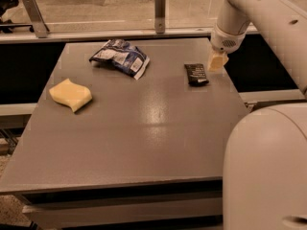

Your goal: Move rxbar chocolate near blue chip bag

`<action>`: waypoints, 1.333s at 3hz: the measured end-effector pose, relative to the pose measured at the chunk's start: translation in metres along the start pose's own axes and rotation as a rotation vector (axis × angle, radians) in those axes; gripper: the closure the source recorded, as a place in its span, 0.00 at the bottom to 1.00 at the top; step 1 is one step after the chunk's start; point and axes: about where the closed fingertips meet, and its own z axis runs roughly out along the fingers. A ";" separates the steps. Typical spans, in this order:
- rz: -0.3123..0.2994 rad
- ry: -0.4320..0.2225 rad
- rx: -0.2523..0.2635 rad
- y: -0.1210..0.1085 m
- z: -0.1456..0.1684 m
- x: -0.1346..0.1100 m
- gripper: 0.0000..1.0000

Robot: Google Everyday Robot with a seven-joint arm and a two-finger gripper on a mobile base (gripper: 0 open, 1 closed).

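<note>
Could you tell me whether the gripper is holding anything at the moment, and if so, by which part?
Nothing is held. The gripper hangs just right of the rxbar chocolate, which lies flat on the table.

Looked like a robot lab/test area: bare gray table [144, 143], metal posts [159, 11] behind, hard floor [192, 4] beyond, white robot arm [259, 8] w/ gripper [217, 62] over table's far-right edge.
</note>
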 end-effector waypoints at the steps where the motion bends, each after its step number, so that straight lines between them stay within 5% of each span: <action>1: -0.036 -0.006 -0.018 0.005 0.018 -0.024 1.00; 3: -0.038 -0.008 -0.019 0.005 0.018 -0.026 1.00; 4: -0.068 -0.037 -0.008 0.006 0.017 -0.063 1.00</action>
